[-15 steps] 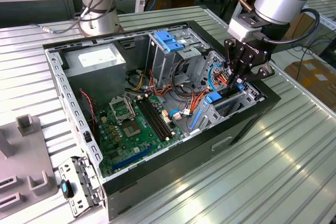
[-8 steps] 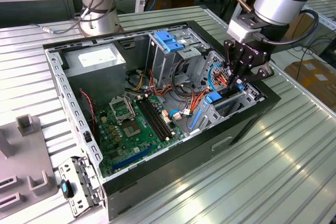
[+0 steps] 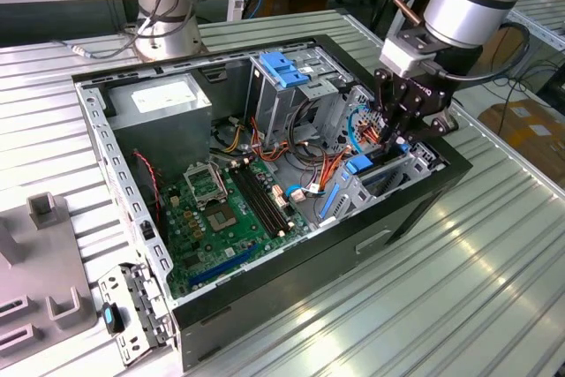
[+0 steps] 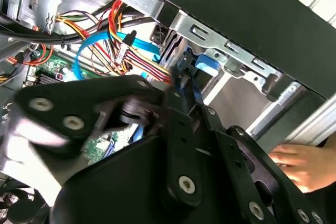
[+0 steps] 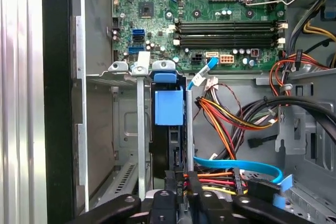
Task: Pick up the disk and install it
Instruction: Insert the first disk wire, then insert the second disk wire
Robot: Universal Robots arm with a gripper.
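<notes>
First wrist view showed the end effector (image 5: 181, 199) pinching the disk (image 5: 169, 129), held edge-on to slide into the case's (image 5: 58, 103) corner bay.

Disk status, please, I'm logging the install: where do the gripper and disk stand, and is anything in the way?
Gripper down inside the case, over the drive bay. Disk standing in the bay slot. Cables bunched beside the bay; a hand rests near the case.

— Exterior view: high and off to one side, looking down across the whole open computer case (image 3: 265, 174), well back from the gripper (image 3: 395, 134).
— Both wrist views: close behind the gripper (image 5: 178, 203), sharing the drive bay (image 5: 168, 129) just ahead.
</notes>
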